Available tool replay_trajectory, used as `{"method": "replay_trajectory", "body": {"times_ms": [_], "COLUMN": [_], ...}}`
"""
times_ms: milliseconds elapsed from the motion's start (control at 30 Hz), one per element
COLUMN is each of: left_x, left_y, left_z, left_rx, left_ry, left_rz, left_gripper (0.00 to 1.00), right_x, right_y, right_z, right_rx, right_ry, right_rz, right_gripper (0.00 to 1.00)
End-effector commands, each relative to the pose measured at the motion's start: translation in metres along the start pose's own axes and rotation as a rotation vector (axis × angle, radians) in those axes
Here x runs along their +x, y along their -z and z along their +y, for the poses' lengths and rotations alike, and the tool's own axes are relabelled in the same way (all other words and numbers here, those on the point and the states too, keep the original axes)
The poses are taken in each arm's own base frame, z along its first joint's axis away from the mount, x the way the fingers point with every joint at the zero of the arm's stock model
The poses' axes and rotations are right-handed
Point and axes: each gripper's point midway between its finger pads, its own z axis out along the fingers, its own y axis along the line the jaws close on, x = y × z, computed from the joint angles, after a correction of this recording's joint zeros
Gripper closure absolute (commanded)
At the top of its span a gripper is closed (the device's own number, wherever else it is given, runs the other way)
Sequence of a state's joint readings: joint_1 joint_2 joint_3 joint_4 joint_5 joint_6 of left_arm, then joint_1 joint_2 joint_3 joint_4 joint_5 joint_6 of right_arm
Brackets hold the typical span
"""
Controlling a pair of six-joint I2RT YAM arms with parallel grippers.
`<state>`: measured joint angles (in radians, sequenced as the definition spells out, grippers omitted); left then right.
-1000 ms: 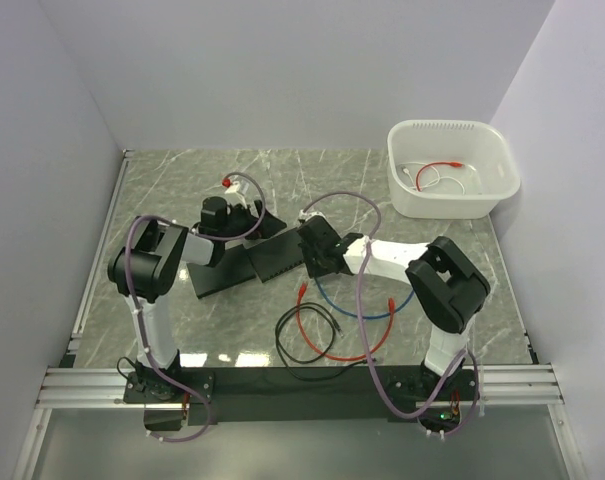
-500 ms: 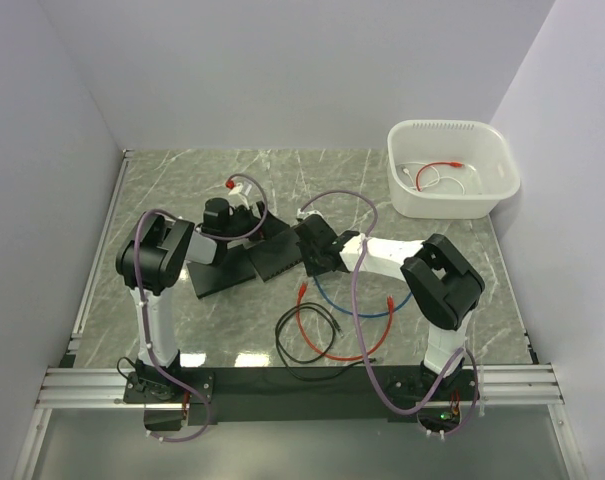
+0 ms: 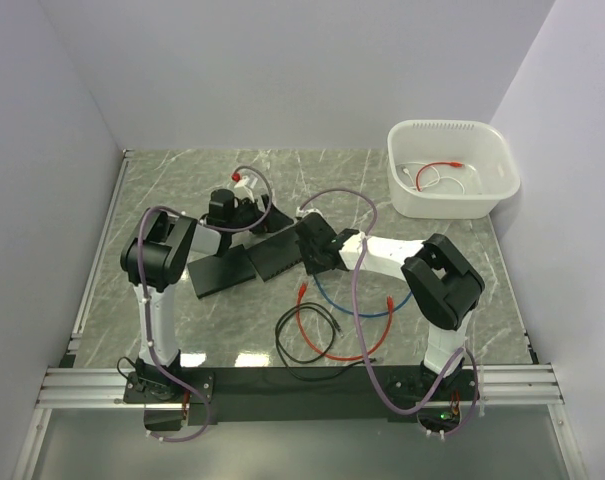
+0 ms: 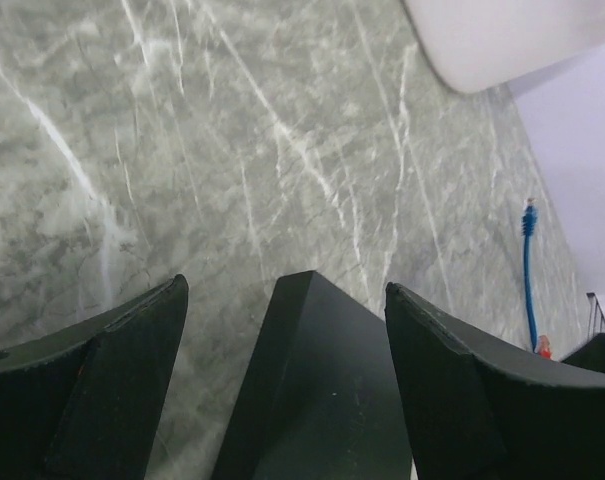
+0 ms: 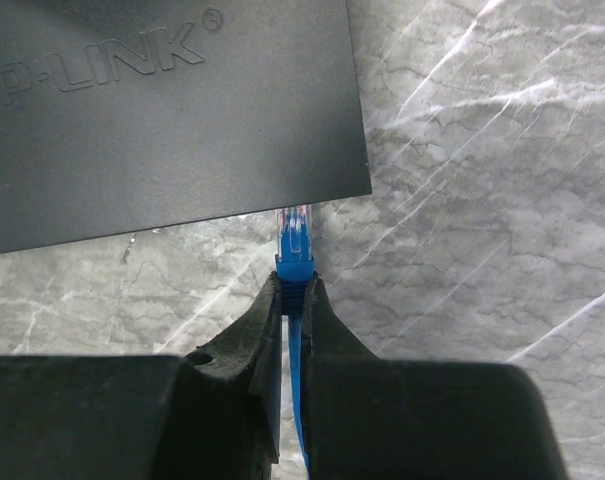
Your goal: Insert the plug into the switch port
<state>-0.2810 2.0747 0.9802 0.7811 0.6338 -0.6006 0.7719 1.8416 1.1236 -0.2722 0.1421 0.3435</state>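
Observation:
The black TP-LINK switch [image 3: 277, 250] lies flat at mid-table; its top fills the upper left of the right wrist view [image 5: 162, 110]. My right gripper [image 3: 312, 250] [image 5: 294, 282] is shut on the blue plug [image 5: 294, 240] of the blue cable [image 3: 352, 312]. The plug's clear tip touches the switch's near edge close to its right corner; the ports are hidden. My left gripper [image 3: 250, 212] [image 4: 284, 288] is open. Its fingers [image 4: 102, 390] straddle the switch's far corner [image 4: 322, 400] with a gap on each side.
A second black slab [image 3: 220, 275] lies left of the switch. A red cable [image 3: 367, 345] and a black cable [image 3: 304, 332] loop near the front. A white bin [image 3: 452, 170] with red and white cables stands at the back right.
My left gripper has moved back and right, along the switch's far side to its corner. My right gripper has edged slightly left toward the switch with the blue plug.

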Motion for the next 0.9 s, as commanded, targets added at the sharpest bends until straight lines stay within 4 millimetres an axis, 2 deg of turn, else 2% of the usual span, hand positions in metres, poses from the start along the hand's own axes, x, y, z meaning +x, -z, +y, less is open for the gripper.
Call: {"method": "replay_trajectory", "body": {"times_ms": [0,167,433,733,867], "left_x": [0.01,0.026,0.031,0.04,0.046], "left_y": [-0.01,-0.017,-0.016,-0.013,-0.011], "left_z": [-0.003,-0.004,-0.005,-0.007,-0.012], "left_rx": [0.013,0.003,0.012,0.04,0.07], "left_ry": [-0.023,-0.045,-0.057,-0.061,-0.069], "left_rz": [0.055,0.095,0.102,0.118,0.13], "left_gripper": [0.15,0.16,0.22,0.41,0.43], "right_x": [-0.035,-0.037,-0.036,-0.039,-0.044], "right_y": [0.012,0.012,0.008,0.005,0.005], "right_z": [0.012,0.015,0.015,0.015,0.016], "right_rx": [-0.015,-0.021,-0.019,-0.009,-0.011], "right_ry": [0.011,0.015,0.017,0.021,0.025], "right_rz": [-0.089,-0.092,-0.092,-0.108,-0.121], "right_gripper": [1.0,1.0,1.0,1.0,1.0]}}
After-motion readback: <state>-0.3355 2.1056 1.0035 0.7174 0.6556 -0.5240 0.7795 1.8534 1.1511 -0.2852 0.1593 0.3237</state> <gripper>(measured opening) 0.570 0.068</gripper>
